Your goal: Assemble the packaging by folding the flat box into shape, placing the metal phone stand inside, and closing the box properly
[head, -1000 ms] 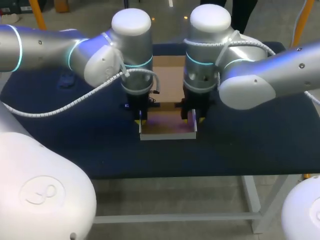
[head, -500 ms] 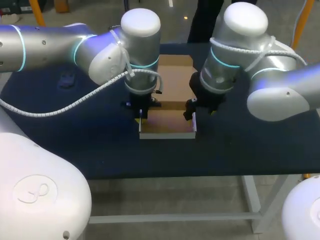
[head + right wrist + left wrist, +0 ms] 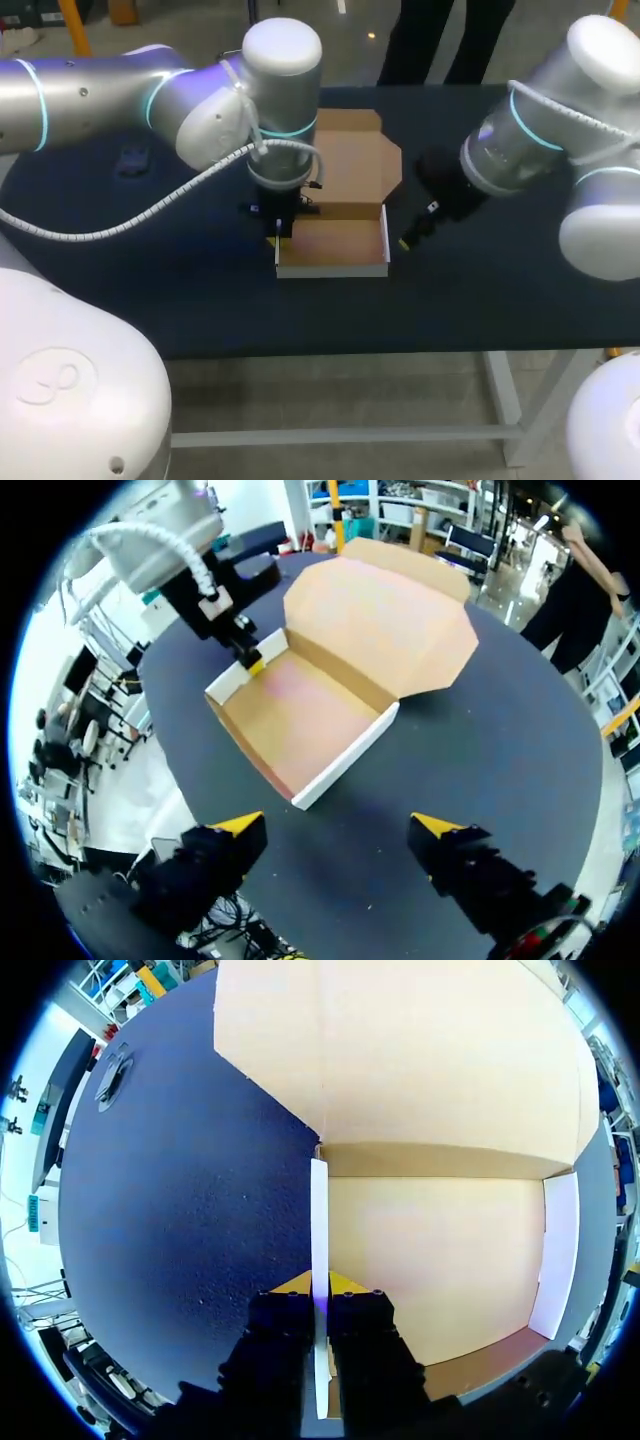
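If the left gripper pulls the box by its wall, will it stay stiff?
Probably light: the box is thin, empty cardboard. The wall in the left gripper looks one sheet thick, so it may flex. The open lid would likely drag.

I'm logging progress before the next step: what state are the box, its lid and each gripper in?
box: folded into a tray, nothing inside.
lid: open, lying flat behind the tray.
left gripper: shut on the box's left wall.
right gripper: open, holding nothing, apart from the box.
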